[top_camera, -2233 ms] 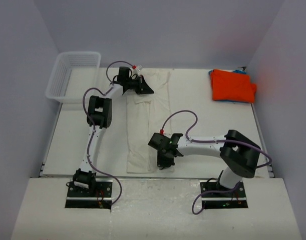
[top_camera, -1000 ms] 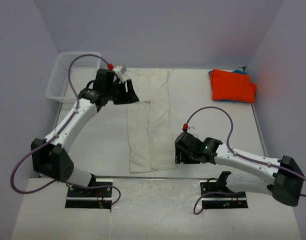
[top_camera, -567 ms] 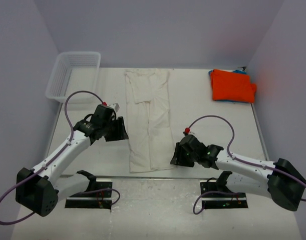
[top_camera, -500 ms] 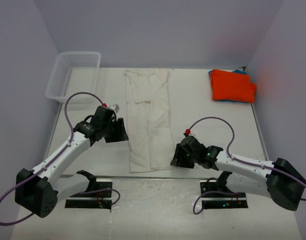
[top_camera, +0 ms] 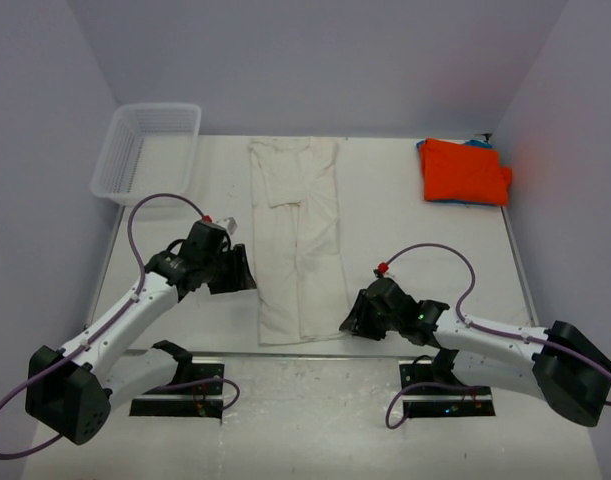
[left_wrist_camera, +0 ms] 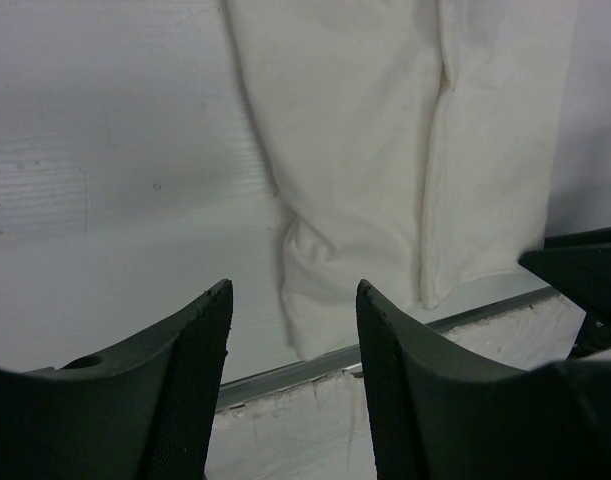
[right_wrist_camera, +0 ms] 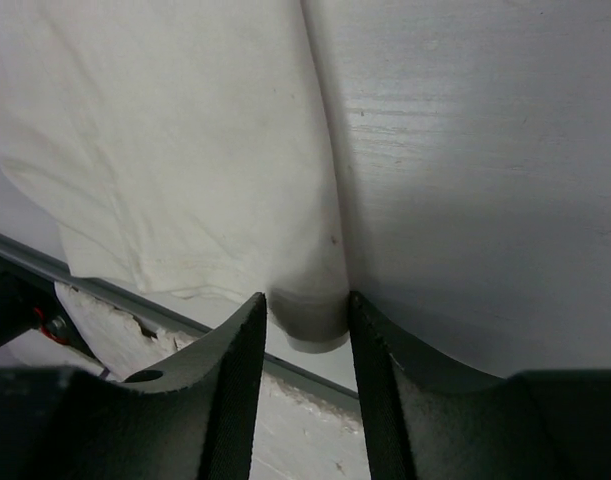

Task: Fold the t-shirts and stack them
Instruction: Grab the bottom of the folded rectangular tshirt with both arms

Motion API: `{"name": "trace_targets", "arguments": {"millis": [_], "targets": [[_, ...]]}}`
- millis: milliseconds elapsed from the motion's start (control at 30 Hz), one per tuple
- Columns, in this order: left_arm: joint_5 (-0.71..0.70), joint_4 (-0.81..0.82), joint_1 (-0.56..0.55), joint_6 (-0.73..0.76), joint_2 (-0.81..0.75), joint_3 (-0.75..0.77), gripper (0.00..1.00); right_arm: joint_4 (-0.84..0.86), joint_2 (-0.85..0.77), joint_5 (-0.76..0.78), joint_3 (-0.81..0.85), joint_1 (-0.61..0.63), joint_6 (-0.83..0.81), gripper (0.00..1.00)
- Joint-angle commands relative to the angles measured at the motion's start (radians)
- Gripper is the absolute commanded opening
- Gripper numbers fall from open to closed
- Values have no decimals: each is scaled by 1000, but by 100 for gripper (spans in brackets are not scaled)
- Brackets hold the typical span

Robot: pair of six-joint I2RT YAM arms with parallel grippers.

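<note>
A cream t-shirt lies flat, folded into a long strip running from the back of the table to its near edge. An orange t-shirt sits folded at the back right with a blue edge showing under it. My left gripper hovers left of the strip's near end. In the left wrist view it is open and empty, with the cream cloth ahead. My right gripper is low at the near right corner. Its fingertips stand open astride that corner of the cloth.
A white mesh basket stands at the back left corner. The table's metal near edge runs just past the shirt's hem, also seen as a rail in the right wrist view. My right arm's dark body shows beyond the hem.
My left arm has swung from the shirt's far end down to its near left side. My right gripper has stayed low by the near right corner and its jaws have opened.
</note>
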Motion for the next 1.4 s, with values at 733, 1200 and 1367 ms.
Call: {"name": "trace_targets", "arguments": {"millis": [733,1200,1367], "targets": [[133,26,-38,-32,-49,-174,61,-77,41,79,-11,-2,3,0],[231,154,-55,-167,-147,-331,53,-59,27,74,-35,-2,5,0],[193,153,-95,-198,-118,-336,51,-69,9,82,-37,-2,8,0]]}}
